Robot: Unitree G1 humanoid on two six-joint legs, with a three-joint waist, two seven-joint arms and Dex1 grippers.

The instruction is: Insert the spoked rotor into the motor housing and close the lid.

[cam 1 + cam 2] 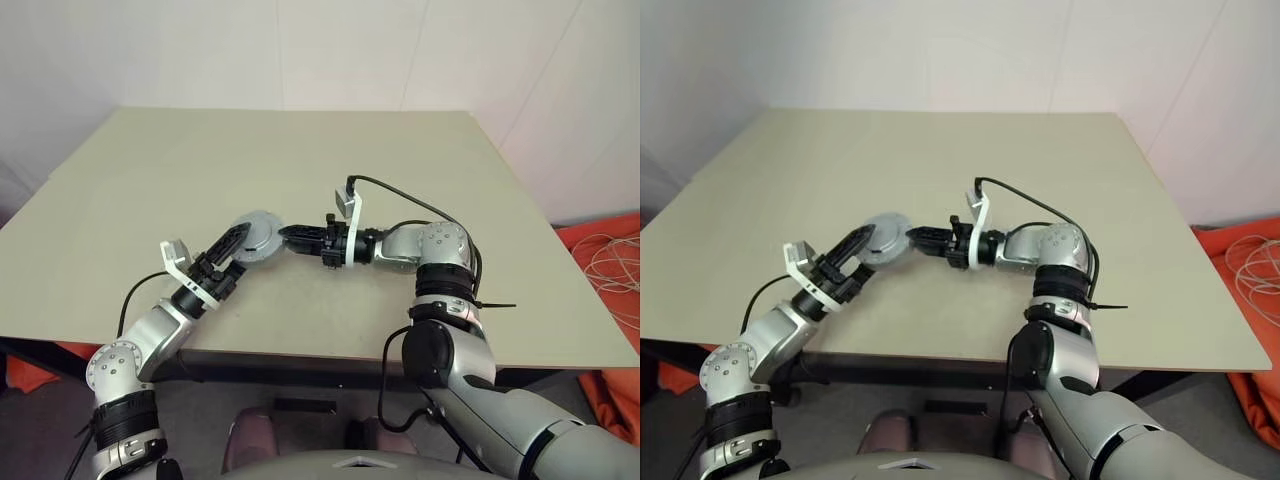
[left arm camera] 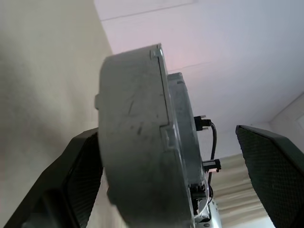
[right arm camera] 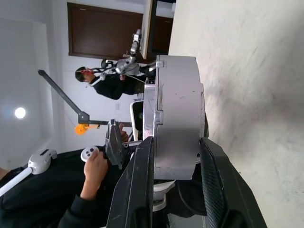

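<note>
Motor housing (image 1: 257,237) held up just above the table (image 1: 300,170), lid on, rotor and windings hidden inside.
Your right gripper (image 1: 283,236) reaches in level from the right, clamped across the grey, scuffed round housing; your left gripper (image 1: 238,243) angles up beside it, fingers (image 2: 273,171) spread wide apart, one (image 2: 80,175) near the rim.

**Greys, black and beige**

The motor housing (image 1: 256,236) was dull grey metal with faint dark scuffs. The black fingers (image 2: 268,175) of the left gripper (image 1: 230,243) bore a fine mesh texture, as did the right gripper (image 3: 175,190). The table (image 1: 300,160) was plain pale beige.
</note>
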